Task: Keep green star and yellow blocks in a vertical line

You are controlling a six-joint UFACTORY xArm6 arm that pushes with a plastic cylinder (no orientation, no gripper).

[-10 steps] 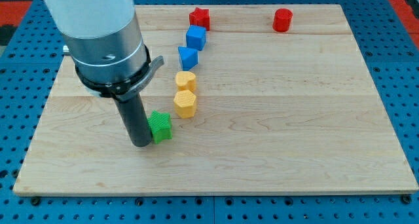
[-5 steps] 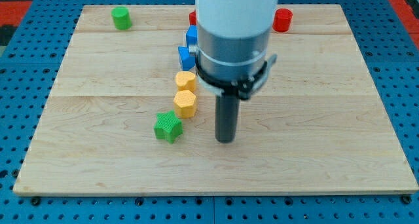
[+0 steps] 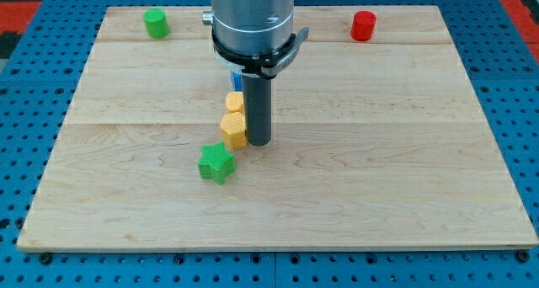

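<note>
The green star [image 3: 216,163] lies on the wooden board [image 3: 379,153], below and a little left of the two yellow blocks. The lower yellow block [image 3: 233,130] and the upper yellow block [image 3: 235,103] stand one above the other, touching. My tip [image 3: 258,141] is right against the right side of the lower yellow block, up and to the right of the green star. The rod and arm body hide part of the upper yellow block and most of the blue blocks behind.
A green cylinder [image 3: 155,23] stands at the top left and a red cylinder [image 3: 364,25] at the top right. A sliver of a blue block [image 3: 237,82] shows under the arm body.
My tip left the green star's left side, swung to the right of the blocks, then moved up and left against the lower yellow block. The green star shifted slightly right.
</note>
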